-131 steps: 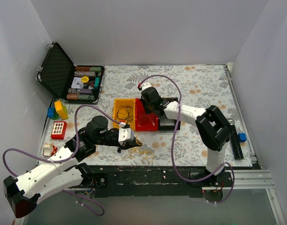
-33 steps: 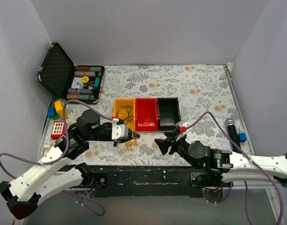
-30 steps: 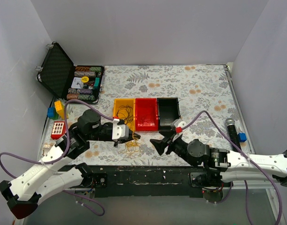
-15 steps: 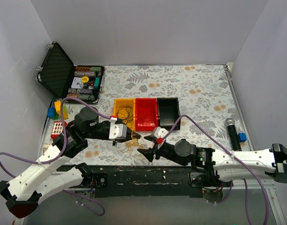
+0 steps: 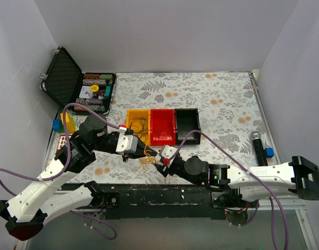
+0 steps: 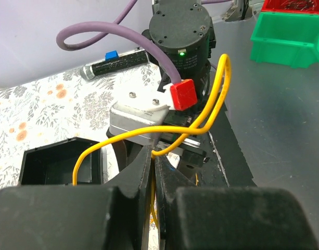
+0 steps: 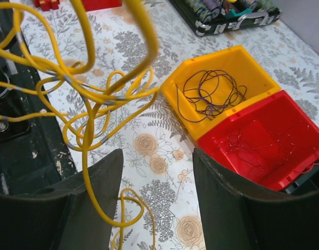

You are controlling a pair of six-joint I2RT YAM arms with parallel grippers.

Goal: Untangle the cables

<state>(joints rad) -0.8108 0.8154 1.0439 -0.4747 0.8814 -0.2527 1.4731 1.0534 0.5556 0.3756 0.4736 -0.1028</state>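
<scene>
Cables (image 5: pixel 147 159) in loose yellow loops just in front of yellow bin (image 7: pixel 253 65), left tool (image 6: pixel 154 172) clenched on one strand, right tool (image 7: pixel 156 156) released beside the loops, purple-grey wire (image 7: pixel 211 94) coiled inside bin.

Overhead plus wrist close-ups sharing cables (image 7: pixel 148 31)

Left arm (image 5: pixel 45 194), right arm (image 5: pixel 263 176): white shells, black joints. One thick lilac cable (image 6: pixel 86 32) per arm. Wrist: red square tab (image 6: pixel 182 94), silver screwed bracket (image 6: pixel 136 117), green LED (image 6: pixel 182 52). Matte black fingers (image 7: pixel 229 208).
</scene>
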